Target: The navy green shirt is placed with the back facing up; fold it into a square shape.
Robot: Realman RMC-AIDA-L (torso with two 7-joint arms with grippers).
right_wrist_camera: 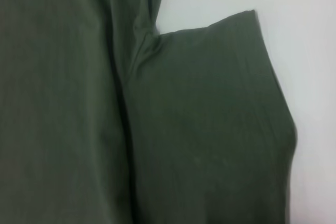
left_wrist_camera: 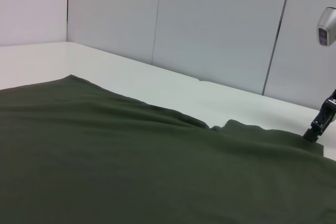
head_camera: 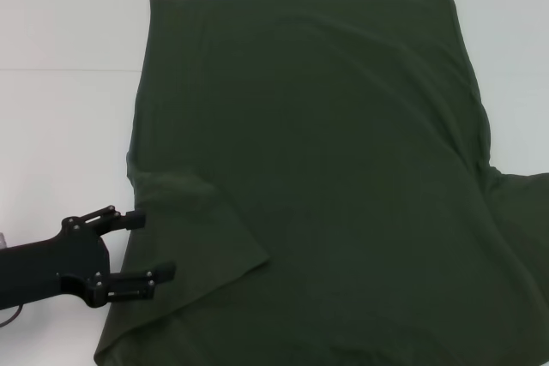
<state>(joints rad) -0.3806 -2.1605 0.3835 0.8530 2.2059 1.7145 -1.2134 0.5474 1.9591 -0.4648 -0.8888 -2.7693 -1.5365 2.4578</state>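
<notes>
So we've got the navy green shirt (head_camera: 326, 169) spread out flat on the white table (head_camera: 60, 126), plain side up, and it takes up most of what our head camera sees, running from the far edge all the way down to the near edge. The left sleeve (head_camera: 193, 229) is already folded in over the body, lying as a slanted flap near the left edge of the cloth, while the right sleeve (head_camera: 523, 203) sticks out sideways on the bare table. Our left gripper (head_camera: 150, 246) sits low at the near left, right at the shirt's edge beside that folded sleeve, with its two black fingers (head_camera: 129, 219) spread apart and nothing between them; the tips look like they just reach the fabric edge, though we can't tell for sure if they touch. From the left wrist camera we see the cloth stretching off with a few soft ridges, white wall panels (left_wrist_camera: 220, 30) behind the table. The right wrist camera looks straight down on the spread-out sleeve (right_wrist_camera: 210, 124) and the body next to it. The right gripper itself only shows up at the right edge of the left wrist view, down at the cloth, with its fingers open.
</notes>
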